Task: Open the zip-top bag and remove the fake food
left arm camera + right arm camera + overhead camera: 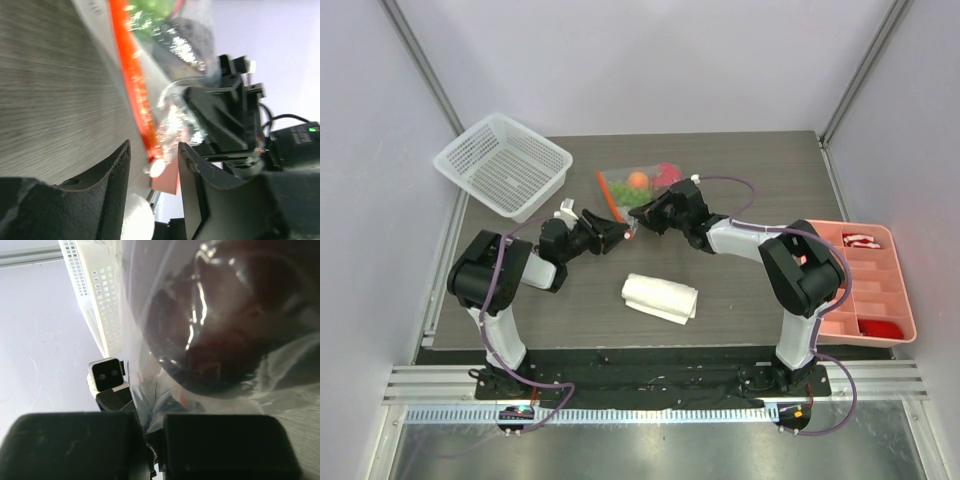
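At the far middle of the table (580, 310), the bag (642, 192) lies with the fake food (637, 180) inside and its zipper strip (608, 195) along the left edge. My right gripper (642, 220) is clamped on the clear film at the bag's near corner, its pads (220, 445) almost meeting with plastic pinched between them. My left gripper (613, 233) faces it with jaws parted, and the strip's end sits in the gap. The basket (505, 160) stands just left of the bag, overhanging the table's far-left corner. The cloth (660, 297) lies nearer me, apart from both grippers, with bare wood either side. The tray (868, 270) hangs past the right edge.
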### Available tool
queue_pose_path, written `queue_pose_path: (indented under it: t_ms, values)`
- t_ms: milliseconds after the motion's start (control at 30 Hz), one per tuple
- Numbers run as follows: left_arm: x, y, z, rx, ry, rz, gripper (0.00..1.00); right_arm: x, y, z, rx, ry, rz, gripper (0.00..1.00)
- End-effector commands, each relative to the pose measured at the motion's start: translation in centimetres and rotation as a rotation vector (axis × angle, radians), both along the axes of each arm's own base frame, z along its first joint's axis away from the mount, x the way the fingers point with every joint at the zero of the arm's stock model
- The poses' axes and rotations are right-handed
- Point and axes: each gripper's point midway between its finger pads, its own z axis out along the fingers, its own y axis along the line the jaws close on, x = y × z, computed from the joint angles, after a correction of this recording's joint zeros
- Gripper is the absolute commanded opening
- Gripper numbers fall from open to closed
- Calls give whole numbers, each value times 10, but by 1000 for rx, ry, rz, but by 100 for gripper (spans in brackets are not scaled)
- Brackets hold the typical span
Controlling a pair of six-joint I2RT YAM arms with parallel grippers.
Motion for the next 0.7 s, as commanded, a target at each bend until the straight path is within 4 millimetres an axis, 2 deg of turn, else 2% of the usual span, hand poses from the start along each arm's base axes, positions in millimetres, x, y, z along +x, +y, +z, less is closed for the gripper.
queue_pose_path:
  t_ms: [0,233,267,333,433,467,600,633,667]
  values:
    - [5,-1,47,-105,-158,-1,39,0,4,32,65,-61,-1,1]
    - [5,0,51,-107,-161,2,27,0,3,30,60,-59,-10,1]
    - [4,0,50,-105,-160,6,22,2,3,30,57,-55,-13,1]
    - [4,0,47,-87,-158,2,18,1,3,27,36,-56,-5,4]
    - [6,-2,48,-68,-159,-10,3,-5,0,18,-21,-46,18,26]
    - [7,-2,47,-64,-159,-11,0,-10,-4,10,-44,-36,22,39]
    - [5,-4,47,-43,-161,-33,0,-21,-18,10,-106,-56,17,57]
    - [2,-3,42,-22,-148,-40,0,-19,-24,7,-150,-71,14,60]
    - [-3,-1,32,33,-110,-48,1,-21,-25,3,-173,-60,23,68]
